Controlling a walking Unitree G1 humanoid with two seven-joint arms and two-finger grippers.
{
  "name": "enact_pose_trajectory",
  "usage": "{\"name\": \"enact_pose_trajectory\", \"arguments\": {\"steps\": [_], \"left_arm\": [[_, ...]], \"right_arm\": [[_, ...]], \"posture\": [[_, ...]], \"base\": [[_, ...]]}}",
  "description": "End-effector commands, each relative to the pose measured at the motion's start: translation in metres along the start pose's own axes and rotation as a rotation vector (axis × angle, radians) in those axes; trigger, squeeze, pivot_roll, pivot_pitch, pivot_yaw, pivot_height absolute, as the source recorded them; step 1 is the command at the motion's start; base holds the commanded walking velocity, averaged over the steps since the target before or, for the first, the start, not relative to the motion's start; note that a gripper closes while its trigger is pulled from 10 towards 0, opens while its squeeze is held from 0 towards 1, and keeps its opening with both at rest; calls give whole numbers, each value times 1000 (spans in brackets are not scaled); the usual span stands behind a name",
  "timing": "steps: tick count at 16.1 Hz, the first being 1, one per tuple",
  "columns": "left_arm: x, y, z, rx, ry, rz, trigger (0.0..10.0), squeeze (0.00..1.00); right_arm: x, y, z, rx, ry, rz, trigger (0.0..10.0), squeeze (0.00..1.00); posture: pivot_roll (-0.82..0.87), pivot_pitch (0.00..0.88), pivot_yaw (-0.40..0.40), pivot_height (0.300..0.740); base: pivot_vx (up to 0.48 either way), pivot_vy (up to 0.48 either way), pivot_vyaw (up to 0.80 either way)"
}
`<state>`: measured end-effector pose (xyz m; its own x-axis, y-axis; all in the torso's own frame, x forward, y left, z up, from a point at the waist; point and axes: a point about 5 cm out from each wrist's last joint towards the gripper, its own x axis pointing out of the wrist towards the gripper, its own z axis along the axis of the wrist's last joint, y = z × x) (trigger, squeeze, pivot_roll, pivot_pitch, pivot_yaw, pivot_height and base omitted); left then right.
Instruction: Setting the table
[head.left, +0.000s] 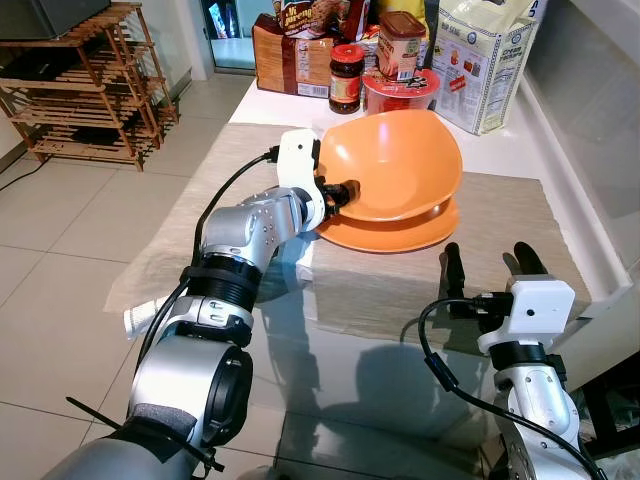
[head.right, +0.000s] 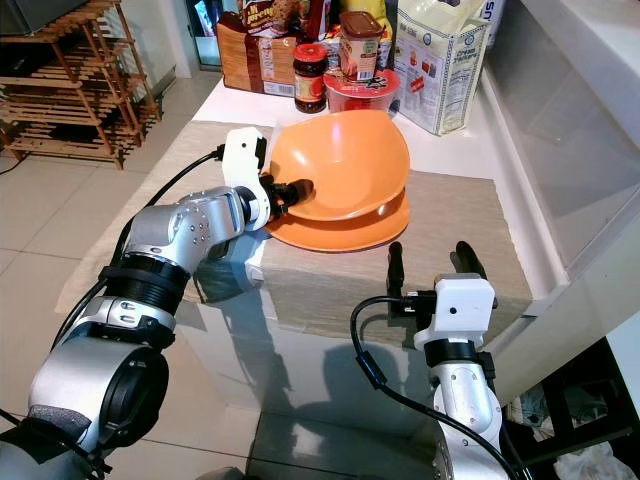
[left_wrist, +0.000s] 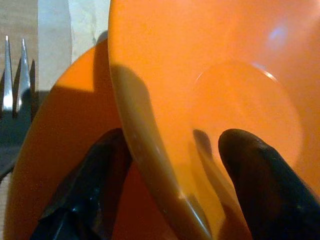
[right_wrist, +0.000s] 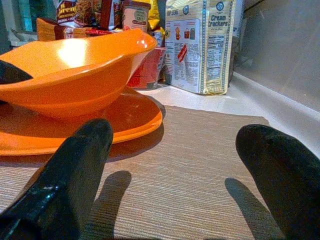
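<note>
Groceries crowd the far end of the white counter (head.left: 500, 150): cream cracker bag (head.left: 487, 55), red-lidded jar (head.left: 346, 78), taller jar (head.left: 400, 44) on a red tub (head.left: 400, 93), brown packet (head.left: 290, 60). Wooden rack (head.left: 85, 85) stands on the tiled floor off to the robot's left. Woven placemat (head.left: 400, 285) covers the near part of the counter, w/ a fork (left_wrist: 14, 85) lying just beside the orange plate (head.left: 385, 235) on its left.

Orange bowl (head.left: 395, 165) sits tilted over the plate, its left rim low. Left gripper (head.left: 338, 196) is open around that rim, one finger inside the bowl, the other under it above the plate.

Right gripper (head.left: 490, 265) hovers low over the mat, fingers spread wide, holding nothing; bowl & plate lie ahead of it, to its left, apart from the fingertips (right_wrist: 82, 150).
</note>
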<state>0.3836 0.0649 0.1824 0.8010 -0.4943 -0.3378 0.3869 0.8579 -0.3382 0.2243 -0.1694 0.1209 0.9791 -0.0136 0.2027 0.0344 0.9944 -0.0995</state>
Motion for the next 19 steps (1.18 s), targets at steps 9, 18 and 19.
{"name": "enact_pose_trajectory", "arguments": {"steps": [9, 18, 19], "left_arm": [[-5, -8, 11, -213, -47, -83, 0, 0], [-17, -6, 9, -281, -103, -75, 0, 0], [-22, -1, 13, -214, -149, -46, 0, 0]], "right_arm": [[-2, 2, 0, 7, 10, 10, 10000, 0], [-1, 3, 0, 11, 14, 12, 10000, 0], [-1, 3, 0, 12, 13, 12, 10000, 0]], "posture": [[-128, 6, 40, 740], [-121, 11, 38, 740], [-121, 11, 38, 740]], "base": [[0, 0, 0], [0, 0, 0], [0, 0, 0]]}}
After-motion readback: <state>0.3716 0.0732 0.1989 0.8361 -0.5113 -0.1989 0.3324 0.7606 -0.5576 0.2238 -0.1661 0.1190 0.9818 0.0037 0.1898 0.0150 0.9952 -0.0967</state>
